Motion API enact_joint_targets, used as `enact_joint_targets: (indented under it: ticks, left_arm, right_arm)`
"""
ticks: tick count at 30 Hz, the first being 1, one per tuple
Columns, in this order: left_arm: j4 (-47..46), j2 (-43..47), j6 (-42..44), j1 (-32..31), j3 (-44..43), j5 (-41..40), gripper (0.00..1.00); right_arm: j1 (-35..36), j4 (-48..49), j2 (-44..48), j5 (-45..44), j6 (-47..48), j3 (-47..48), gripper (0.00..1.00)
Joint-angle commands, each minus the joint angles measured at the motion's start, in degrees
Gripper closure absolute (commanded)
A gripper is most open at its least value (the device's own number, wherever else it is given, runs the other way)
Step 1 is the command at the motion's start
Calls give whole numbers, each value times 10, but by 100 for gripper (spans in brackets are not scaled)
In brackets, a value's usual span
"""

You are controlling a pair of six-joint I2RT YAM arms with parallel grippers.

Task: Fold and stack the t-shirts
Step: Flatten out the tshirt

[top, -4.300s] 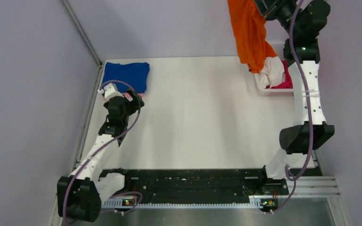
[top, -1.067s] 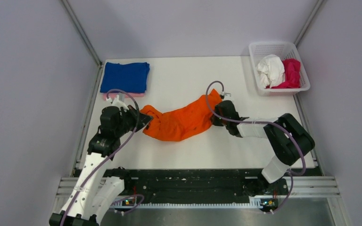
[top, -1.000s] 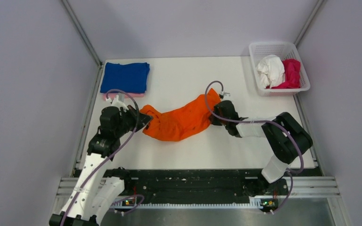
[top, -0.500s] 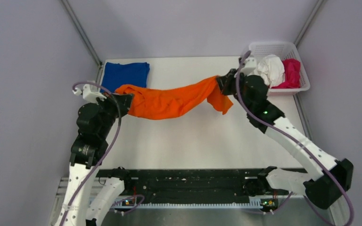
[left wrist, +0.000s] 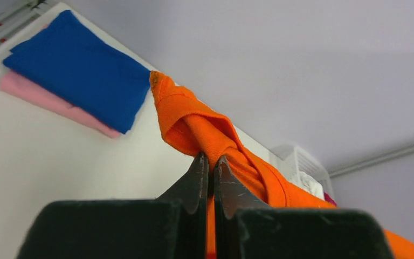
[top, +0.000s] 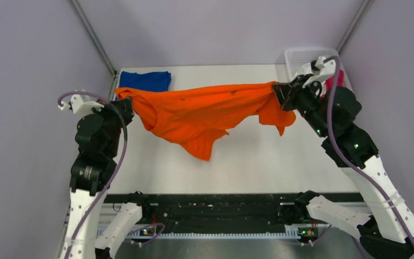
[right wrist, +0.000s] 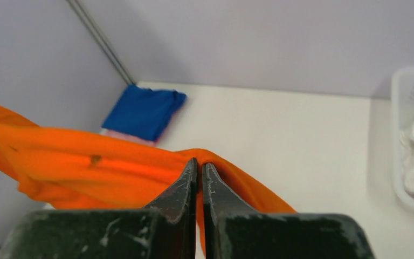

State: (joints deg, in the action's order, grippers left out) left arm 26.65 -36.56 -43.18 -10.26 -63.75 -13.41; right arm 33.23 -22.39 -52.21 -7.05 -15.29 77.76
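Both ends of the bright orange cloth t-shirt (top: 194, 114) are clamped, one in the left end effector (top: 126, 106), one in the right end effector (top: 277, 93). It hangs stretched above the open white tabletop (top: 264, 159), its left edge near the folded royal blue t-shirt (top: 146, 80).

White-and-black arms trail lilac cables.

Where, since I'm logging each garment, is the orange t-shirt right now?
In the top view the orange t-shirt hangs stretched above mid-table, held by the left gripper near the folded blue t-shirt and the right gripper near the basket.
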Motion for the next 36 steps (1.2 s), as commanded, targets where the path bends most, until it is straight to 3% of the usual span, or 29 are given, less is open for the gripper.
enact_joint_targets:
  ticks: [1, 7, 16, 24, 28, 36]
  left_arm:
    - [65, -126, 0, 2, -75, -117, 100]
    - [-19, -144, 7, 1, -37, -48, 100]
    - [-36, -224, 2, 8, -27, -59, 100]
    - [-68, -317, 8, 23, -55, -67, 100]
    - [-85, -272, 17, 23, -46, -31, 100]
    - [-41, -64, 18, 23, -2, 14, 100]
  right_arm:
    - [2, -120, -33, -102, 9, 13, 100]
    - [2, -92, -32, -125, 10, -22, 100]
    - [-56, -48, -91, -91, -13, -87, 100]
    - [-112, 8, -163, -51, 16, -75, 100]
    - [-112, 15, -128, -18, 25, -75, 100]
    - [-112, -16, 37, 110, 19, -98, 100]
